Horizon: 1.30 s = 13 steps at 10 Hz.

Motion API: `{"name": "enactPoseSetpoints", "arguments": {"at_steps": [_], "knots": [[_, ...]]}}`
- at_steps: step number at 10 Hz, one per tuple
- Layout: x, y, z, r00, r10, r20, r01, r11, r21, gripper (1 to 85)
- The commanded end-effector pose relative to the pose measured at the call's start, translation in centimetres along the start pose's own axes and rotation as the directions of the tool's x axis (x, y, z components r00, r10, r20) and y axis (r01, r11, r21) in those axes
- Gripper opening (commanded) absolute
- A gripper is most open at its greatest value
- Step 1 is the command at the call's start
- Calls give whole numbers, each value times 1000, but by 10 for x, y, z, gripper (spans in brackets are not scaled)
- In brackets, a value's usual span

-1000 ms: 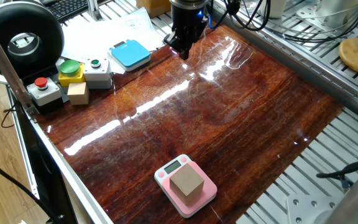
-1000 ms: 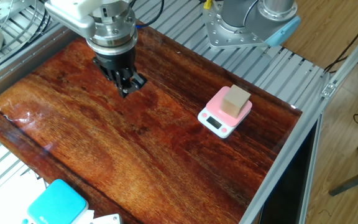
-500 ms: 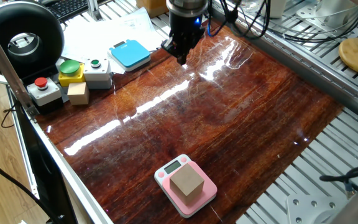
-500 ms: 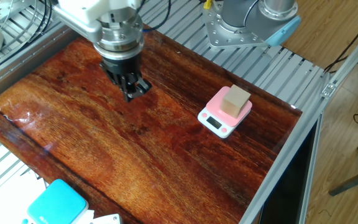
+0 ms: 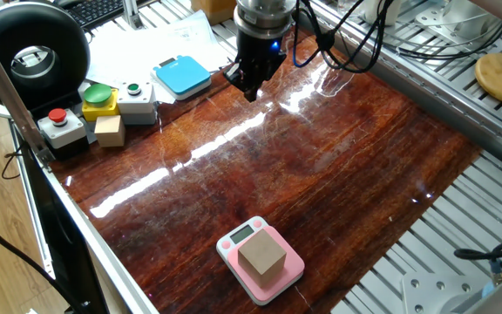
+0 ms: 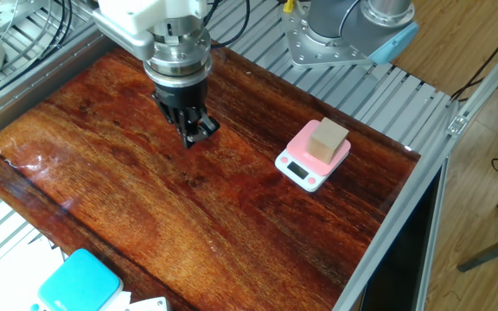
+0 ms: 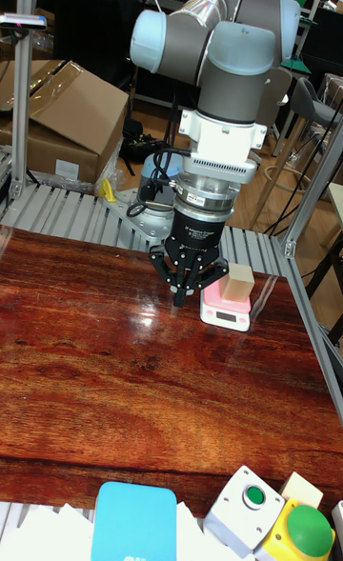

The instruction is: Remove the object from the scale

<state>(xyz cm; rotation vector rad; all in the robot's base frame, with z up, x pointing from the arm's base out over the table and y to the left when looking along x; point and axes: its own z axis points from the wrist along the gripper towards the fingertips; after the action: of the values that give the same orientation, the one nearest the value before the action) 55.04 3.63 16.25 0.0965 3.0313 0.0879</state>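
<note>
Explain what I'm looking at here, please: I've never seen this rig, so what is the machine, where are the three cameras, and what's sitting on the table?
The machine is a single grey-and-blue robot arm ending in a black three-finger gripper. The gripper hangs above the table, holds nothing, and its fingers look close together.

Two wide pictures come from fixed cameras on different sides of the glossy wooden table. The tall picture looks along the table toward the arm's base.

The job's things are near one table edge: a tan cube sitting on a pink scale, well away from the gripper.

At the opposite end are a light-blue scale, button boxes with red and green buttons, a small pale block and some papers.
</note>
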Motion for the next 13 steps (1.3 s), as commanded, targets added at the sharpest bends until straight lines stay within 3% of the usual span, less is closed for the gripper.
{"name": "enactPoseSetpoints", "arguments": {"at_steps": [1, 3, 4, 6, 7, 8, 9, 11, 13], "knots": [[1, 2, -2, 1000, 1, -11, -1, 1000, -2, 10], [8, -1, -3, 999, -12, -37, 12, 1000, 8, 10], [11, 9, -3, 998, -40, -46, 39, 999, -30, 10], [6, -11, -3, 997, -71, -30, 72, 996, 49, 10], [13, -2, -3, 996, -70, -58, 71, 997, 10, 10], [27, 18, -5, 989, -104, -104, 96, 993, -75, 10], [32, 27, -6, 990, -73, -122, 60, 993, -106, 10], [31, 26, -6, 994, -7, -110, -2, 996, -84, 10], [71, 46, -16, 995, 13, -99, -18, 999, -48, 10]]}}
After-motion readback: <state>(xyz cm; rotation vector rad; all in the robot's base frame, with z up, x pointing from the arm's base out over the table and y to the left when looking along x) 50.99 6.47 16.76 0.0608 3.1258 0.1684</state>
